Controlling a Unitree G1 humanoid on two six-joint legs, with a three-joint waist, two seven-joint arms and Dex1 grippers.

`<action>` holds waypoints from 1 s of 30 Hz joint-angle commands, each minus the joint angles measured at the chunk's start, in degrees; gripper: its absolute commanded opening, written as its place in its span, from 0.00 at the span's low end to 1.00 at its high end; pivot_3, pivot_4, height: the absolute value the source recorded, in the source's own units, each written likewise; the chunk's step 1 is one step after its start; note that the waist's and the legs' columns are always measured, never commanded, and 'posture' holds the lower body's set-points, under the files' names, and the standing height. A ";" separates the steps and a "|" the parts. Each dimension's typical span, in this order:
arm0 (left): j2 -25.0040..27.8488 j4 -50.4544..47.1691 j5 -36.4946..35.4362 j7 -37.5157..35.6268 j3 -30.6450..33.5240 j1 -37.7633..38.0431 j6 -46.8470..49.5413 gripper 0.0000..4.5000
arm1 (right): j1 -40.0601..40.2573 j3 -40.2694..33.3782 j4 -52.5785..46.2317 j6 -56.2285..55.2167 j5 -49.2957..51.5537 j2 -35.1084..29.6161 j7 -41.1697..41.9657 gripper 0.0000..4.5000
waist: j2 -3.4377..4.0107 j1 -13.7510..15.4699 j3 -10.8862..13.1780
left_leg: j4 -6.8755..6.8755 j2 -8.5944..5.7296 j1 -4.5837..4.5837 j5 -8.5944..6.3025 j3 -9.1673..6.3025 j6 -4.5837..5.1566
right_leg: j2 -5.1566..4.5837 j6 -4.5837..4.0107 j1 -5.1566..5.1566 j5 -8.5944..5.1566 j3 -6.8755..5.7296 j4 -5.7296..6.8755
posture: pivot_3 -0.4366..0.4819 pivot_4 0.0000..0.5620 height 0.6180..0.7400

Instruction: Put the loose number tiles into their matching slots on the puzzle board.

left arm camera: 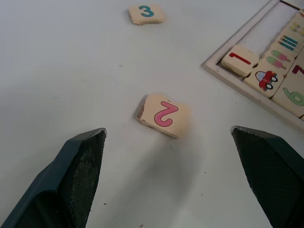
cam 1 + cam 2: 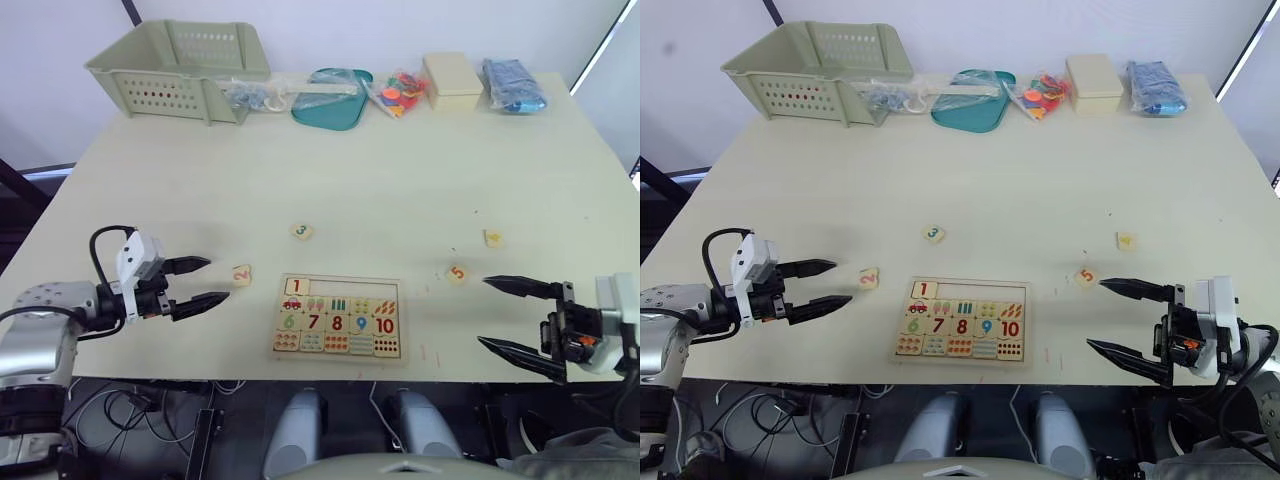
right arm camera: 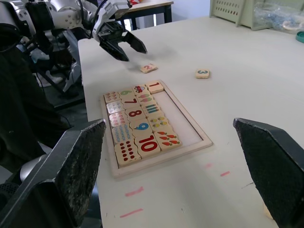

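Puzzle board [image 2: 338, 317] shows tile "1" [image 2: 297, 287] seated, digits 6–10 below. Loose tiles read 2 [image 2: 241, 274], 3 [image 2: 302, 232], 4, 5 [image 2: 457, 273]. Left gripper [image 2: 198, 282] and right gripper [image 2: 497, 314] both spread apart.

The board [image 2: 338, 345], a flat pale wooden tray with a raised rim, lies near the table's front edge. Tile 1 [image 2: 297, 287] is seated in the leftmost slot; the remaining top-row slots [image 2: 355, 291] are bare. Tile 2 [image 2: 241, 274] lies just left of the board, tile 3 [image 2: 302, 232] beyond it, tile 5 [image 2: 457, 273] to the right, and tile 4 [image 2: 492, 238] farther right.
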 commanded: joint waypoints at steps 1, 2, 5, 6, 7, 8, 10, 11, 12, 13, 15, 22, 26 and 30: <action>1.15 0.56 -0.12 -1.30 -0.16 -0.94 -0.66 0.99 | 0.43 -1.81 -2.05 -0.87 0.97 0.19 -0.21 1.00 | 0.00 0.02 0.00 | 0.00 0.00 0.00 0.00 -0.01 0.00 | 0.00 0.00 0.00 0.00 0.00 0.00 | 0.48 0.27 1.00; 1.07 0.67 -0.05 -1.33 -0.28 -1.11 -0.62 0.99 | 0.47 -1.81 -2.11 -0.90 0.91 0.23 -0.22 1.00 | 0.00 0.01 0.00 | 0.00 0.00 0.00 0.00 0.00 0.00 | 0.00 0.00 0.00 0.00 -0.01 0.00 | 0.48 0.27 1.00; -0.24 -1.78 -1.06 1.89 0.83 -0.19 2.11 0.99 | 0.45 -1.80 -2.09 -1.14 0.68 0.27 -0.14 1.00 | 0.00 0.01 0.00 | 0.01 0.00 0.00 0.00 -0.02 0.00 | 0.00 0.00 0.01 0.00 -0.03 0.00 | 0.48 0.27 1.00; -1.09 -3.60 -2.22 3.89 1.93 0.62 4.22 0.99 | 0.37 -1.77 -2.03 -1.27 0.56 0.30 -0.14 1.00 | 0.00 0.02 0.00 | 0.01 0.00 0.01 0.00 -0.08 0.00 | 0.00 0.00 0.01 0.00 -0.01 0.01 | 0.48 0.27 1.00; -2.29 -5.88 -3.07 6.81 3.36 1.80 6.04 0.99 | 0.26 -1.73 -1.95 -1.43 0.45 0.34 -0.14 1.00 | 0.00 0.01 0.00 | 0.01 0.00 0.01 0.00 -0.09 0.00 | -0.01 0.00 0.01 0.00 -0.01 0.01 | 0.48 0.27 1.00; -3.29 -8.17 -3.47 9.03 4.48 3.19 6.87 0.99 | 0.20 -1.72 -1.89 -1.52 0.39 0.37 -0.13 1.00 | 0.00 -0.09 0.00 | 0.01 0.01 0.00 0.00 -0.11 0.00 | -0.01 0.01 0.01 0.00 -0.01 0.01 | 0.48 0.27 1.00; -5.39 -13.72 -4.95 13.52 6.86 6.04 9.92 0.99 | -0.05 -1.62 -1.86 -1.53 0.34 0.37 -0.17 1.00 | -0.01 -0.14 0.00 | 0.00 0.04 0.00 -0.01 -0.17 0.01 | -0.07 0.02 0.00 0.01 0.06 0.00 | 0.48 0.27 1.00; -6.92 -17.19 -6.10 16.68 8.41 7.49 12.11 0.99 | -0.30 -1.53 -1.84 -1.46 0.34 0.35 -0.20 1.00 | -0.01 -0.10 0.00 | 0.00 0.04 0.00 -0.01 -0.18 0.01 | -0.07 0.02 -0.01 0.01 0.07 -0.02 | 0.48 0.27 1.00; -8.57 -21.23 -7.44 20.06 9.91 9.08 14.45 0.99 | -0.70 -1.39 -1.76 -1.36 0.38 0.28 -0.18 1.00 | -0.01 -0.08 0.00 | 0.01 0.05 0.00 -0.01 -0.19 0.01 | -0.14 0.02 0.00 0.01 0.05 -0.03 | 0.48 0.27 1.00; -9.88 -24.35 -8.33 23.08 11.01 10.20 16.53 0.99 | -1.06 -1.30 -1.63 -1.25 0.43 0.20 -0.09 1.00 | -0.01 -0.01 0.00 | 0.01 0.06 -0.02 -0.01 -0.21 0.01 | -0.19 0.03 -0.01 0.01 0.05 -0.04 | 0.48 0.27 1.00; -12.75 -30.03 -10.20 29.84 12.86 11.90 21.66 0.99 | -2.17 -0.93 -1.26 -0.87 0.58 -0.01 0.05 1.00 | -0.01 0.15 0.00 | 0.02 0.07 0.00 -0.01 -0.25 0.01 | -0.32 0.02 0.02 0.01 0.01 -0.03 | 0.48 0.27 1.00; -24.03 -46.78 -8.03 52.18 11.10 16.34 31.81 0.99 | -7.80 0.66 2.27 0.84 0.95 -1.63 2.41 1.00 | -0.02 0.17 -0.01 | 0.10 0.02 0.07 0.00 -0.23 0.00 | -0.09 0.03 0.10 0.02 0.03 -0.02 | 0.48 0.27 1.00; -29.20 -52.50 -5.26 61.53 7.19 16.38 35.26 0.99 | -8.99 0.68 3.70 1.62 1.23 -2.48 4.00 1.00 | -0.04 0.33 -0.02 | 0.11 -0.03 0.04 0.00 -0.27 0.00 | -0.07 0.04 0.10 0.03 0.00 -0.03 | 0.48 0.27 1.00; -34.13 -56.07 -2.38 69.63 4.44 16.29 38.08 0.99 | -9.80 0.38 5.05 2.64 1.43 -3.17 5.49 1.00 | -0.04 0.30 -0.02 | 0.10 -0.05 0.03 0.00 -0.25 0.00 | -0.05 0.04 0.10 0.03 0.02 -0.03 | 0.48 0.27 1.00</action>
